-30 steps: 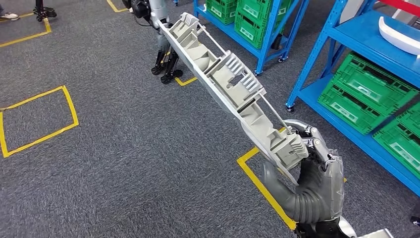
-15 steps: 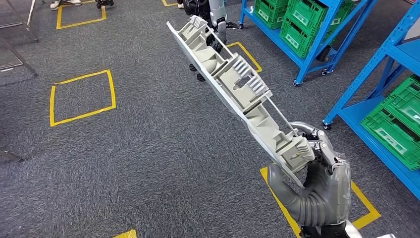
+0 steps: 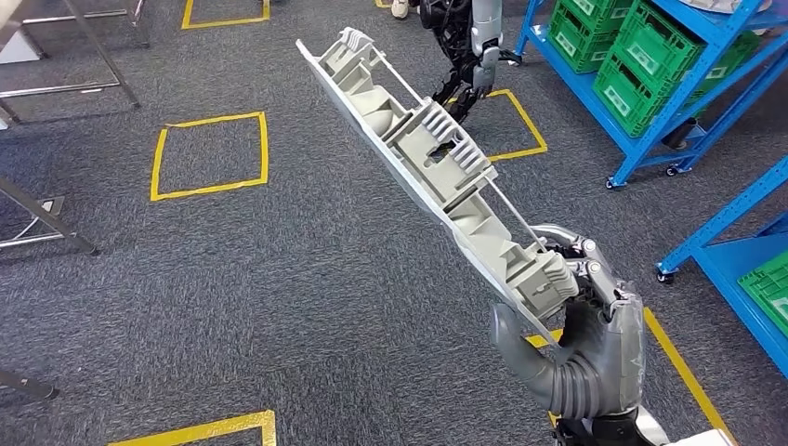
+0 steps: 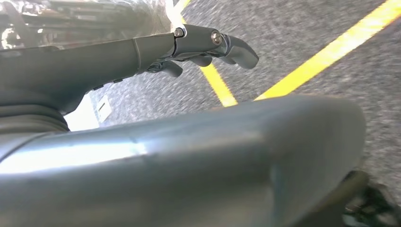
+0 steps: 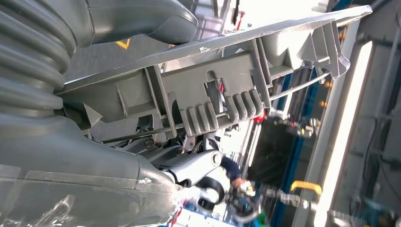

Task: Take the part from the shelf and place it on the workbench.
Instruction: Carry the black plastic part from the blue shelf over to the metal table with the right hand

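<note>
A: Part (image 3: 437, 172), long grey ribbed plastic moulding: where does it sit?
B: Its near end is gripped by the right hand (image 3: 581, 321), thumb beneath and fingers (image 3: 595, 269) over the top edge; the rest slants up and away above the grey carpet (image 3: 279, 279), which bears yellow tape squares (image 3: 209, 153).
A: And the left hand (image 4: 203, 47)?
B: It grasps nothing, its fingers slightly curled over the floor. Blue shelving (image 3: 650, 84) holding green crates (image 3: 650, 56) stands to the right.
</note>
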